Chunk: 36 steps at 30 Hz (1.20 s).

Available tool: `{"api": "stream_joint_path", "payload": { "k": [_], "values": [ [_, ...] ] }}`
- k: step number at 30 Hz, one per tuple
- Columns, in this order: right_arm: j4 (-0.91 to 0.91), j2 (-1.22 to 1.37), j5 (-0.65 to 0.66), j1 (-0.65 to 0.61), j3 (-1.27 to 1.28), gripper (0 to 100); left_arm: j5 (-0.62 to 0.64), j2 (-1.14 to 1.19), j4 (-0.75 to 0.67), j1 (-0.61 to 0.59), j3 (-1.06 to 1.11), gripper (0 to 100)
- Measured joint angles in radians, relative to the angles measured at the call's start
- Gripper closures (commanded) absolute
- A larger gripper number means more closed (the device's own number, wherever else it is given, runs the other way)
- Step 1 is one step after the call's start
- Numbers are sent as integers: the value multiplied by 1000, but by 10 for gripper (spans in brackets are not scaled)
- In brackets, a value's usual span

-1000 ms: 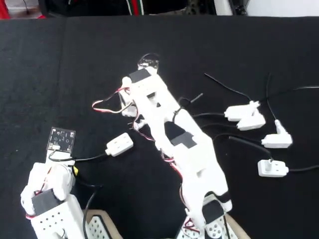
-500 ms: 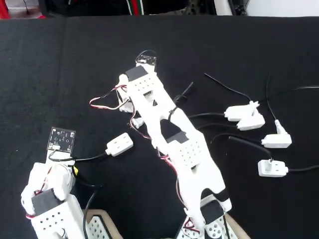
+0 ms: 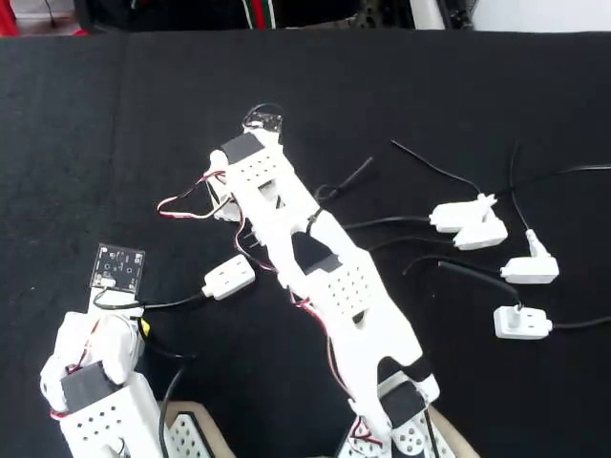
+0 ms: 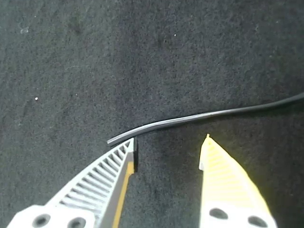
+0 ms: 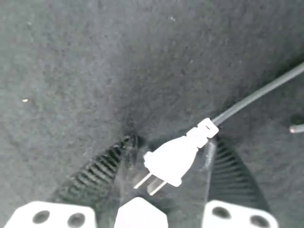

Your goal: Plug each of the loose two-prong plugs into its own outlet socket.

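**Closing on a two-prong plug (image 5: 171, 159) with the right gripper (image 5: 173, 142)**

The white plug lay not yet gripped between the right gripper's two dark fingers. Its prongs pointed back toward the wrist, and its black cord (image 5: 256, 95) led away over the black cloth (image 3: 430, 86). From above, the right arm (image 3: 334, 286) stretched diagonally from the near edge toward the middle of the table.

The left gripper (image 4: 169, 141) hung just above the cloth with its fingers spread, holding nothing. The loose end of a thin black cable (image 4: 199, 116) lay just past the tip of the white ribbed finger. The left arm (image 3: 91, 382) stood at the near left corner.

One white outlet socket (image 3: 229, 277) lay between the arms, its lead running toward the left arm. Well apart on the right lay more white outlet fittings (image 3: 468, 219) (image 3: 530, 267) (image 3: 520, 322), each with a black lead.
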Motion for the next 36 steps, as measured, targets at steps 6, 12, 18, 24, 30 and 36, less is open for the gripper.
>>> {"api": "stream_joint_path", "payload": {
  "k": [6,12,18,24,30,36],
  "values": [
    [120,29,63,11,-78,977,0,0,0,0,0,776],
    [135,40,245,60,-94,986,0,0,0,0,0,776],
    [135,-44,591,101,-2,985,0,0,0,0,0,776],
    [135,-209,1120,184,295,967,0,0,0,0,0,776],
    [130,-288,1358,226,463,711,0,0,0,0,0,776],
    [137,-305,1370,222,470,691,0,0,0,0,0,776]
  ]
}}
